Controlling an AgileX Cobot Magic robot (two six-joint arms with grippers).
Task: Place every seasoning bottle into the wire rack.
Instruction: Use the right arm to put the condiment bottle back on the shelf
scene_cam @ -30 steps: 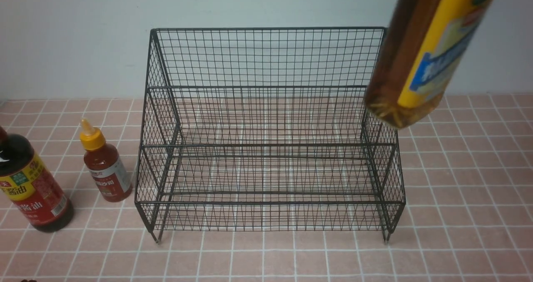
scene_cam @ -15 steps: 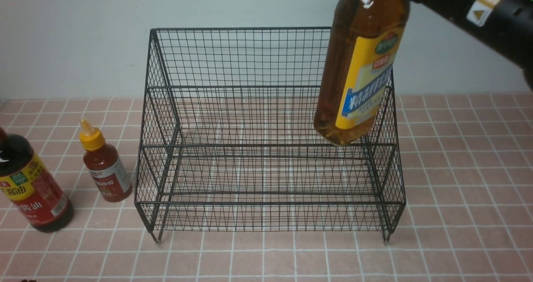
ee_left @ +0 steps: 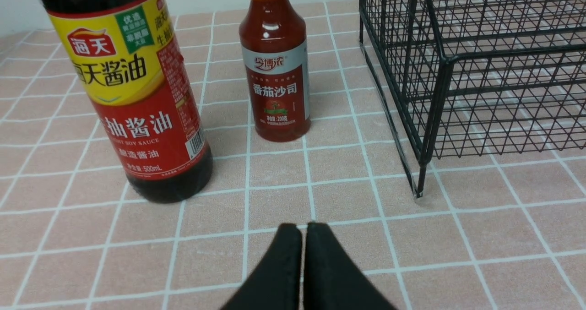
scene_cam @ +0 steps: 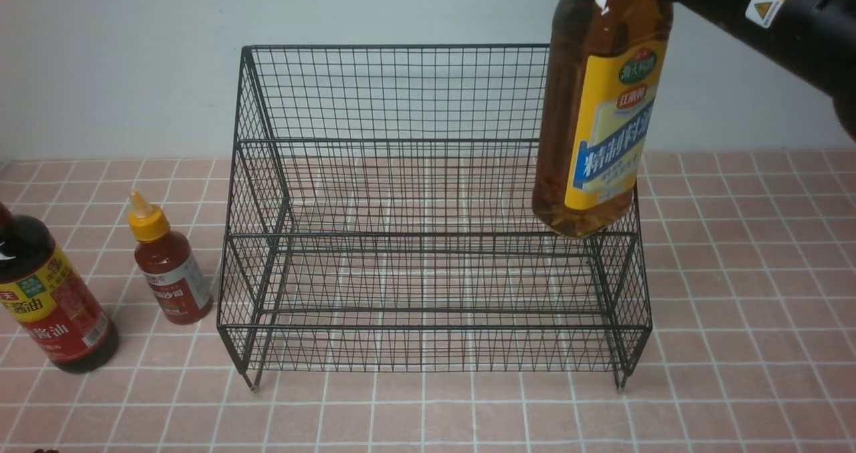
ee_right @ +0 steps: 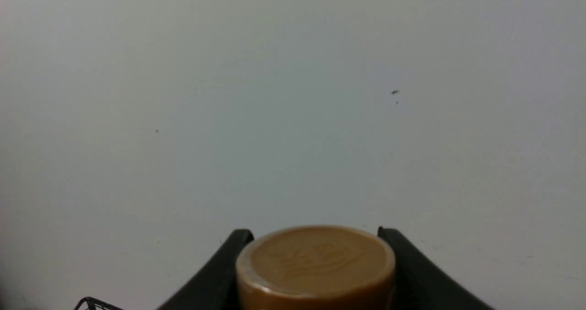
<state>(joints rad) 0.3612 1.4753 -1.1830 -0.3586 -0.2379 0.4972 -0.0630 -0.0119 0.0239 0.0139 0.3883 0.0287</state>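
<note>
Tall amber-liquid bottle with yellow-blue label point(scene_cam: 595, 118) clamped by its tan cap point(ee_right: 316, 264) between the right gripper's point(ee_right: 313, 231) jaws, hanging slightly tilted below them at the black wire-mesh rack's point(scene_cam: 428, 45) right end. Seen from the left wrist: left gripper point(ee_left: 302, 227) jaws pressed together, dark soy-sauce bottle point(ee_left: 132, 95) and small red yellow-capped bottle point(ee_left: 279, 72) standing ahead of them, outside the rack

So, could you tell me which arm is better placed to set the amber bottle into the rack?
Right. The right claw holds the amber bottle nearly upright over the rack; the left claw is shut and empty, low near the soy bottle.
</note>
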